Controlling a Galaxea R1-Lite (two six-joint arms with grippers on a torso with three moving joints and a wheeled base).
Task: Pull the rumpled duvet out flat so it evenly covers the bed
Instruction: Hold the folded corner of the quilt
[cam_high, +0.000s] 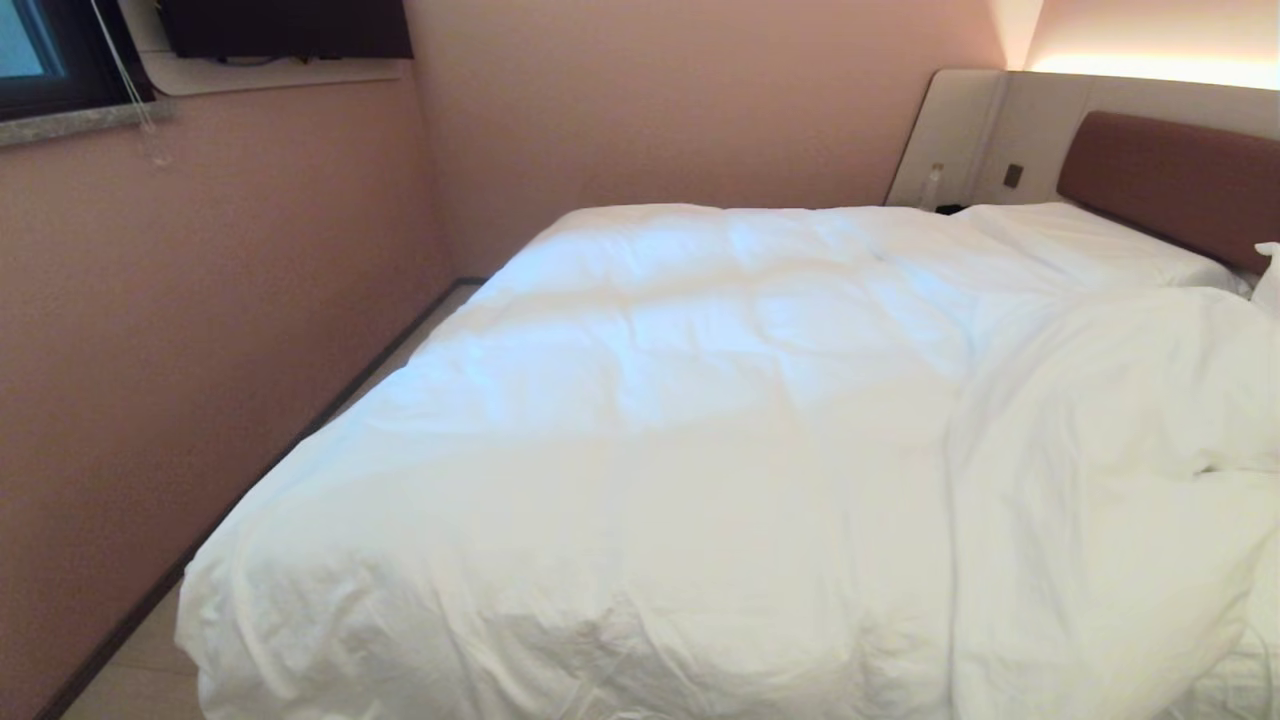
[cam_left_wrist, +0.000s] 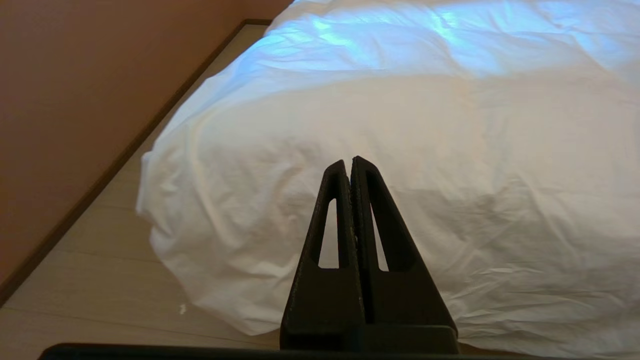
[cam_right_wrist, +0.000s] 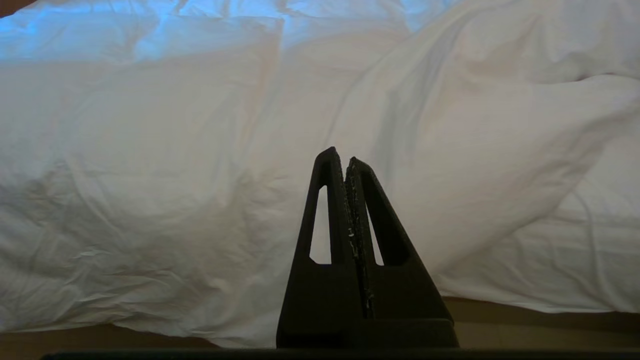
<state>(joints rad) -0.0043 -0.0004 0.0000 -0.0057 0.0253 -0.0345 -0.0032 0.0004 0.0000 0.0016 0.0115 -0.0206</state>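
**Duvet lies bunched on one side of the bed, both grippers closed and empty**

The duvet (cam_high: 640, 420) is seen spread over most of the bed (cam_high: 1165, 180), filling the centre and lower part of the head view. Its left portion is laid fairly flat, with faint stitched squares and light creases, and its lower left corner is draped over the mattress edge toward the pale floor (cam_high: 140, 660). On the right of the frame a thick fold of the same quilt is heaped up, with a long ridge running from the upper right down to the lower centre-right. A pillow (cam_high: 1080, 245) is shown at the upper right, below the brown headboard, and a pink wall (cam_high: 200, 330) is seen along the left.

Neither arm is shown in the head view. In the left wrist view the left gripper (cam_left_wrist: 348, 161) is pictured with its two black fingers pressed together, nothing held between them, and it is set apart from the duvet corner that hangs over the floor. In the right wrist view the right gripper (cam_right_wrist: 341, 156) is likewise closed on nothing, held clear of the rumpled fold that fills the frame behind it.
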